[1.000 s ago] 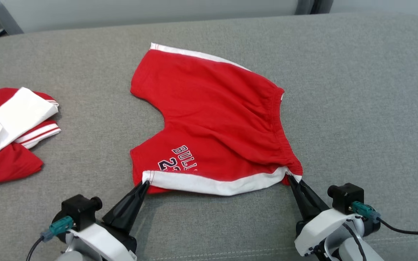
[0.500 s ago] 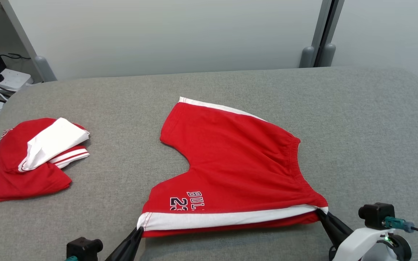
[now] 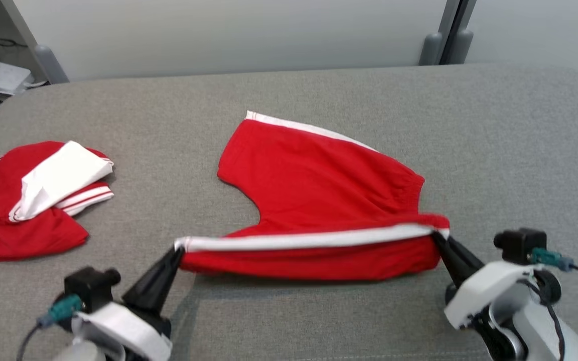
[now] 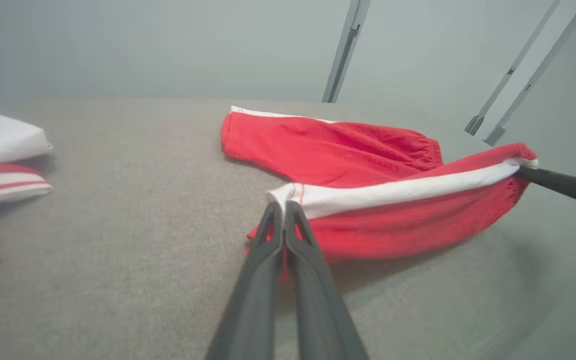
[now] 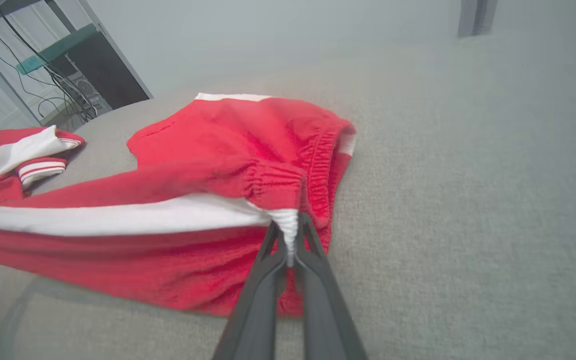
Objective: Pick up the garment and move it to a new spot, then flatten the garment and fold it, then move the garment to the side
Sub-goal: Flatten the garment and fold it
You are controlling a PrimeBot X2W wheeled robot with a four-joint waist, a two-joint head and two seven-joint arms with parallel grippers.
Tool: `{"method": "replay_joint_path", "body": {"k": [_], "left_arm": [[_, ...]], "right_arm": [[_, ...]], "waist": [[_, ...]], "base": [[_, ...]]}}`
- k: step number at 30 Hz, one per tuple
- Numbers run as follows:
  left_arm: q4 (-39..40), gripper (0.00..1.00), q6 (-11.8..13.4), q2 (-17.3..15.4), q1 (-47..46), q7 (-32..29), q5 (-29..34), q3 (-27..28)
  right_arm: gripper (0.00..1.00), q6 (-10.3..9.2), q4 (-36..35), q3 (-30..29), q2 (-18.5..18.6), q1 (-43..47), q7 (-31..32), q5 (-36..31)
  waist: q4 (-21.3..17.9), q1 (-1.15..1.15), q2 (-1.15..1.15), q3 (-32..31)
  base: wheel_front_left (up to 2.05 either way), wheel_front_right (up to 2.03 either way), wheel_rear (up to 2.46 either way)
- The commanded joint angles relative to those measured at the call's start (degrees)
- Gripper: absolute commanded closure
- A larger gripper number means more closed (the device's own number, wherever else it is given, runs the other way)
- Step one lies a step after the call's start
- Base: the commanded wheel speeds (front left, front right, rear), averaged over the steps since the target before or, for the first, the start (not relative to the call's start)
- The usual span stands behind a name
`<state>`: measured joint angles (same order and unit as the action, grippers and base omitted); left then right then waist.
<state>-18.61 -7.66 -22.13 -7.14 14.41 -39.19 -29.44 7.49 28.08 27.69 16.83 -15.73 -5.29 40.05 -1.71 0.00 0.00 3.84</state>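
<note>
Garment first: where is it on the grey cushion?

— Around the cushion's middle. It is a pair of red shorts. The far leg lies flat on the cushion, while the near side hangs above the cushion's front part, pulled into a straight line along its white stripe.

What holds that line up?

— Both pincers. The left gripper, over the cushion's front left, has its fingers pressed together on the hem corner where the stripe ends. The right gripper, over the cushion's front right, is pinched onto the waistband end of the same stripe; its wrist view shows white cloth squeezed between the two dark fingers.

Anything else on the cushion?

— A pile of red and white clothes at the cushion's left end, well apart from the shorts and touched by neither arm.
</note>
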Motion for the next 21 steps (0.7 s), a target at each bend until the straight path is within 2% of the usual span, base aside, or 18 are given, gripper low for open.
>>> {"method": "replay_joint_path", "body": {"k": [1,6,11,15,21], "left_arm": [[3.04,1.0,0.17,-3.7,-7.93,0.59,-1.33,1.3],[5.19,1.0,0.17,-9.27,-19.37,0.59,-3.68,-0.09],[4.31,1.0,0.17,-13.13,-27.38,0.59,-5.17,-1.45],[4.03,1.0,0.17,-16.98,-33.84,0.59,-6.01,-4.1],[4.81,1.0,0.17,-21.59,-41.25,0.59,-5.46,-7.48]], "right_arm": [[1.0,0.0,-0.38,-1.39,-2.15,-5.45,-1.12,-3.25],[1.0,0.0,2.17,-7.44,-11.15,-14.77,-3.75,-11.35],[1.0,0.0,4.65,-12.88,-13.77,-21.37,-5.91,-18.52],[1.0,0.0,5.01,-11.79,-13.91,-25.81,-7.64,-15.91],[1.0,0.0,5.19,-5.77,-13.93,-30.57,-9.19,-10.37]], "waist": [[-1.07,0.0,0.0,4.97],[-3.0,0.0,0.0,13.29],[-4.98,0.0,0.0,19.36],[-7.09,0.0,0.0,24.15],[-10.63,0.0,0.0,29.29]], "base": [[0.0,0.0,0.0],[0.0,0.0,0.0],[0.0,0.0,0.0],[0.0,0.0,0.0],[0.0,0.0,0.0]]}}
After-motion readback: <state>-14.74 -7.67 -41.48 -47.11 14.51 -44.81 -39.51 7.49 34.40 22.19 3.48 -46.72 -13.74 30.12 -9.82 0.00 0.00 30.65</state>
